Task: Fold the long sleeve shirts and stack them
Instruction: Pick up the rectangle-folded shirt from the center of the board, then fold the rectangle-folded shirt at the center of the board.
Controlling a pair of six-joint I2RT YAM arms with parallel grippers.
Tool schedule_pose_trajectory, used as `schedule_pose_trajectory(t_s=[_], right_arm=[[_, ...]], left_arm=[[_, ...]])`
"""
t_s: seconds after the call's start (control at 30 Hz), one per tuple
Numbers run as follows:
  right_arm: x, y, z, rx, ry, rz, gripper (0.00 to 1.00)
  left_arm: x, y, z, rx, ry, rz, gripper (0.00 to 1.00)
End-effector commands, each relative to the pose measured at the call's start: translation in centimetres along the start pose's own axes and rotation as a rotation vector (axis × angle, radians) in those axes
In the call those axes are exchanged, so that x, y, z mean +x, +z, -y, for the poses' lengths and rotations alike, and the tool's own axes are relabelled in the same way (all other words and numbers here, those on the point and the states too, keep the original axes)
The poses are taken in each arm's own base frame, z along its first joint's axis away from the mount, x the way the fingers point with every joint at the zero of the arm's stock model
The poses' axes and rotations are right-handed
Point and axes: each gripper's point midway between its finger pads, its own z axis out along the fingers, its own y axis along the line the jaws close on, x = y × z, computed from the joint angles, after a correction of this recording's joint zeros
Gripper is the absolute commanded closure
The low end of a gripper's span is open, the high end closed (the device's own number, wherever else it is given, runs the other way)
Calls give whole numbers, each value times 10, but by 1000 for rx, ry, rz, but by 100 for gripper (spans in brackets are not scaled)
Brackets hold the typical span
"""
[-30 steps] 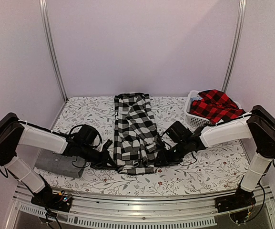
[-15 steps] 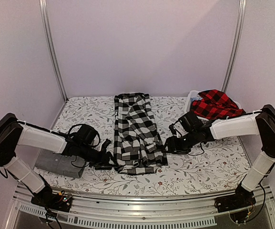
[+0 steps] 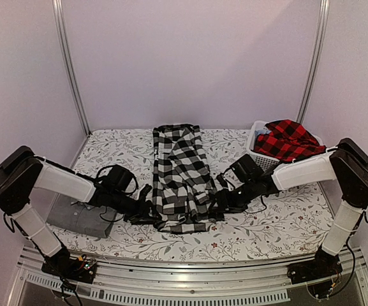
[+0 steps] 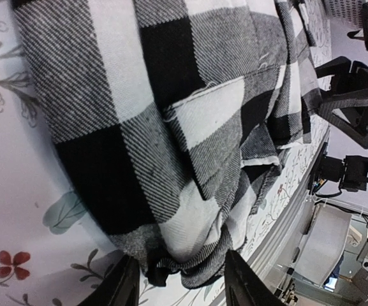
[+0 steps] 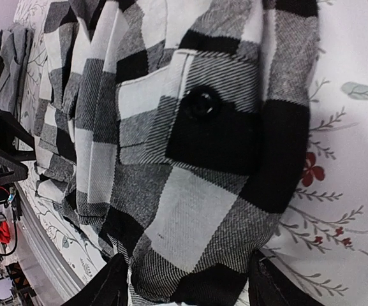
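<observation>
The flowered desk [image 3: 279,223] carries the black-and-white check shirt [image 3: 180,172], folded into a long strip at its centre. The left tool [image 3: 148,212] and right tool [image 3: 220,203] sit with fingers apart, straddling its near corners, probably lined up to grip for the next fold. Half a second ago the right tool hung farther back, nearer the basket [image 3: 258,158].

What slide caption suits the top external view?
The left gripper and right gripper, open, flank the near end of the black-and-white shirt; red-and-black shirt in the basket.
</observation>
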Motion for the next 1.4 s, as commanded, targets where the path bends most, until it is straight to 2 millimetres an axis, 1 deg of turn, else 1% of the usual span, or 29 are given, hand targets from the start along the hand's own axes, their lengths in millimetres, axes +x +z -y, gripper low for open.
schedule_pose_trajectory(t_s=[0.0,0.1,0.17,0.2,0.27,0.4,0.47,0.57,0.6,0.7,0.8,1.03,1.27,1.37], right_arm=[[15,10,-18,-7,-48,-53,38],[24,17,-23,-7,-57,-79,40],[24,19,-23,-5,-53,-79,47],[22,19,-23,-2,-53,-74,49],[17,18,-25,7,-55,-63,56],[6,12,-27,36,-71,-30,69],[3,10,-26,53,-79,-20,76],[-7,3,-29,75,-95,19,83],[-12,-1,-31,83,-100,35,84],[-24,-9,-36,107,-124,67,86],[-29,-10,-37,126,-140,77,86],[-34,-14,-41,130,-147,97,85],[-34,-16,-45,149,-172,103,86],[-38,-19,-50,164,-193,125,86]], left_arm=[[-3,3,9,31,19,-13,57],[2,6,11,31,19,-28,60],[4,8,12,30,19,-35,65],[5,9,13,32,20,-38,67],[4,10,16,39,23,-39,78],[-1,7,23,43,27,-17,93],[-5,3,27,36,32,-2,96],[-13,-5,36,39,47,31,99],[-14,-7,35,30,41,32,99],[-22,-13,39,20,48,54,100],[-25,-14,39,21,47,60,100],[-31,-18,45,31,53,73,100],[-33,-20,50,37,66,79,100],[-37,-24,56,43,76,96,100]])
